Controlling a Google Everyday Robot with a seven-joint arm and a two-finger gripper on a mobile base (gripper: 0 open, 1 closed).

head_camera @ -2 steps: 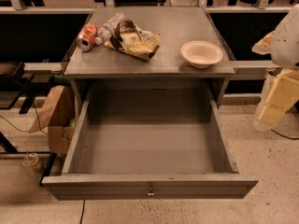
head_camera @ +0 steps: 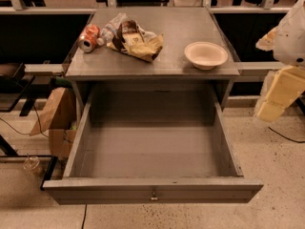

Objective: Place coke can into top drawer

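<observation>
**One can on the table, one drawer pulled open**

On the table (head_camera: pixel 176 25), from the left: one coke can (head_camera: pixel 89 37) lying on its side at the left edge, one clear plastic bottle (head_camera: pixel 110 28) touching it, one brown-and-yellow snack bag (head_camera: pixel 136 41), and one pale bowl (head_camera: pixel 206 55) showing only its own inside. Below, the one top drawer (head_camera: pixel 119 192) stands fully out, its grey floor bare. The gripper (head_camera: pixel 279 99) hangs at the far right, beside the table and well apart from the can; it is wide open.
</observation>
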